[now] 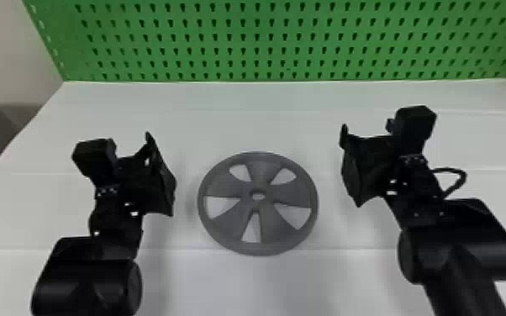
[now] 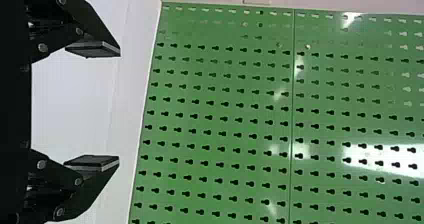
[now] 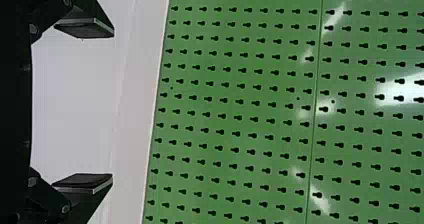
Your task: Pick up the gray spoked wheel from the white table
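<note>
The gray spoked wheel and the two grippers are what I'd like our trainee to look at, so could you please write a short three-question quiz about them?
1. Multiple choice: How does the gray spoked wheel lie?
A) Hung on the pegboard
B) Flat on the white table
C) Upright on its rim

2. True or false: The left gripper and the right gripper are both open.

3. Fill in: Between its spokes, the wheel has ____ openings.

Key: 1 B; 2 true; 3 five
</note>
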